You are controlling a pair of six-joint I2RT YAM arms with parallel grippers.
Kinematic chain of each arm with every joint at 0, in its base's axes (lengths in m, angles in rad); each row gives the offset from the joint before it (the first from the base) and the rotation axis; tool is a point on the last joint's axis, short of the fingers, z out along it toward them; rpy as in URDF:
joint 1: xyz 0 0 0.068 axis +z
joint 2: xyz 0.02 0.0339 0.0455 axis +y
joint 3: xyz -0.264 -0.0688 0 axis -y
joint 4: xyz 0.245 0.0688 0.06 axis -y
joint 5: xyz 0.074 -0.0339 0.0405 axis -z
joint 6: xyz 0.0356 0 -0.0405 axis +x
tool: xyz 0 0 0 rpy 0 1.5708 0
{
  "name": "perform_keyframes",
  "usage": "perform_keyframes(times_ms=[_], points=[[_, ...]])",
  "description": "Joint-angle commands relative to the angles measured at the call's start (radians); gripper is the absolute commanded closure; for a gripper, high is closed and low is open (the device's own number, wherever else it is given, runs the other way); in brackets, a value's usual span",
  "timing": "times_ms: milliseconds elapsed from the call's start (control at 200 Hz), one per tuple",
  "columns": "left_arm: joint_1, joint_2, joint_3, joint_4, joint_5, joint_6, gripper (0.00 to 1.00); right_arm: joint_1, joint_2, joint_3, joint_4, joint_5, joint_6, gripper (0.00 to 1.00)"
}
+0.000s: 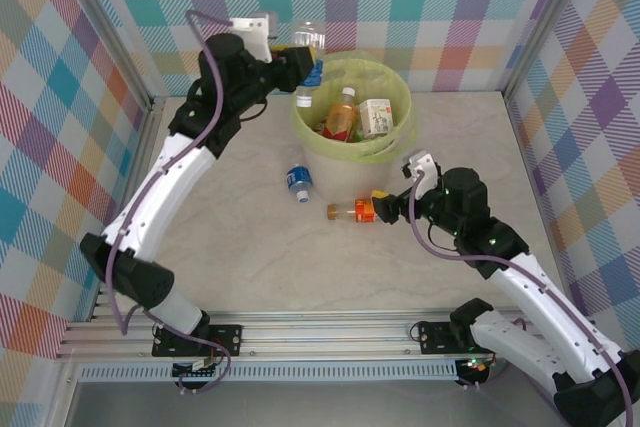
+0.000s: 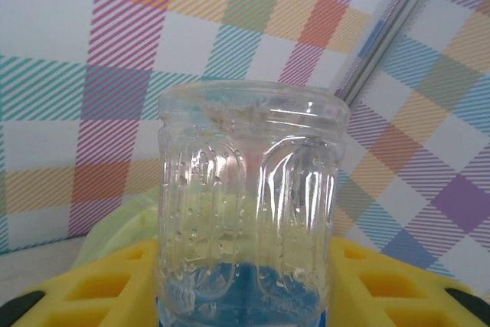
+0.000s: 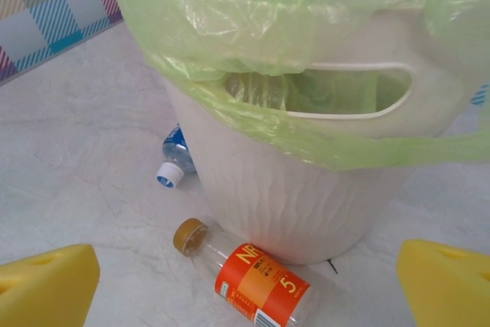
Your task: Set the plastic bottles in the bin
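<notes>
So the left claw (image 1: 306,59) is up at the far-left rim of the bin (image 1: 352,154), clamped on a clear bottle (image 2: 249,189) with a blue label. In the left wrist view the bottle sits snug between the yellow fingers (image 2: 99,285), its ribbed base pointing toward the plaid wall, and a bit of the yellow-green bag (image 2: 122,227) peeks in from the left. Seen from the top, that bottle hangs right at the edge of the bin, more beside the rim than over the middle. The bin itself stands toward the back of the tabletop (image 1: 220,247), and there's already a small pile of bottles (image 1: 343,115) inside it, one of them with an orange label. Two more lie on the tabletop just in front of the bin: a blue-cap bottle (image 1: 298,183) on its side near the left of the bin's base, and an orange-label bottle (image 1: 354,211) with a gold cap lying close to the front of the base. The right claw (image 1: 383,199) hangs well above that orange one, spread wide with nothing in it; its two yellow fingers (image 3: 47,285) sit far apart in the corners of its own wrist view.
</notes>
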Motion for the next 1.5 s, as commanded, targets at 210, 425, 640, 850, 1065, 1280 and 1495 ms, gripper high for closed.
perform_keyframes(times_ms=[210,425,640,850,1065,1280,1495], points=[[-0.011,0.283,0.341,-0.347,0.047,0.214,0.53,-0.004,-0.085,-0.022,0.023,0.093,0.042,0.0],[-0.027,0.427,0.597,-0.633,-0.009,0.32,0.34,-0.003,-0.08,-0.015,0.004,0.093,0.025,0.0],[-0.033,0.404,0.576,-0.608,-0.013,0.297,0.14,-0.003,-0.025,-0.012,0.024,0.078,0.03,0.0],[-0.033,0.265,0.423,-0.497,0.011,0.236,0.0,-0.004,0.039,-0.024,0.008,0.016,-0.029,0.0],[-0.033,0.113,0.241,-0.381,-0.021,0.215,0.0,-0.003,0.118,-0.026,-0.013,-0.106,-0.144,0.0],[-0.033,-0.031,0.035,-0.228,-0.041,0.136,0.0,-0.004,0.22,-0.031,-0.039,-0.175,-0.25,0.0],[-0.033,-0.159,-0.192,-0.069,-0.137,0.081,0.0,-0.002,0.296,-0.037,-0.033,-0.24,-0.325,0.0]])
